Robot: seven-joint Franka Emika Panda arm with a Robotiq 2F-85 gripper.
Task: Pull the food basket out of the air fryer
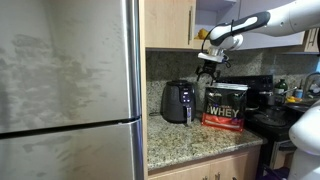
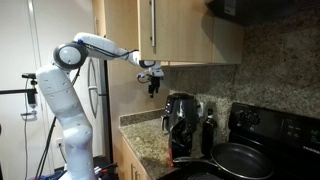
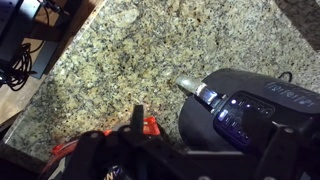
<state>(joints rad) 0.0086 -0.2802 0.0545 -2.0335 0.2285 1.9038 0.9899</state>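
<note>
The air fryer (image 1: 177, 98) (image 2: 180, 118) is a small black egg-shaped appliance on the granite counter. Its food basket (image 1: 183, 113) (image 2: 177, 141) forms the lower front and sits pushed in. My gripper (image 1: 207, 64) (image 2: 152, 86) hangs high above the counter, above and to one side of the fryer, touching nothing. The wrist view looks down on the air fryer's glossy top (image 3: 262, 112), with the silver-tipped handle (image 3: 193, 87) pointing up and left. The gripper (image 3: 200, 135) appears open; one dark finger (image 3: 137, 116) shows and the other is lost against the black fryer.
A black-and-red WHEY bag (image 1: 225, 106) stands beside the fryer. A steel fridge (image 1: 65, 90) fills one side, and wooden cabinets (image 2: 190, 30) hang overhead. A stove with a black pan (image 2: 240, 160) adjoins the counter. Bare granite (image 3: 110, 60) lies in front of the handle.
</note>
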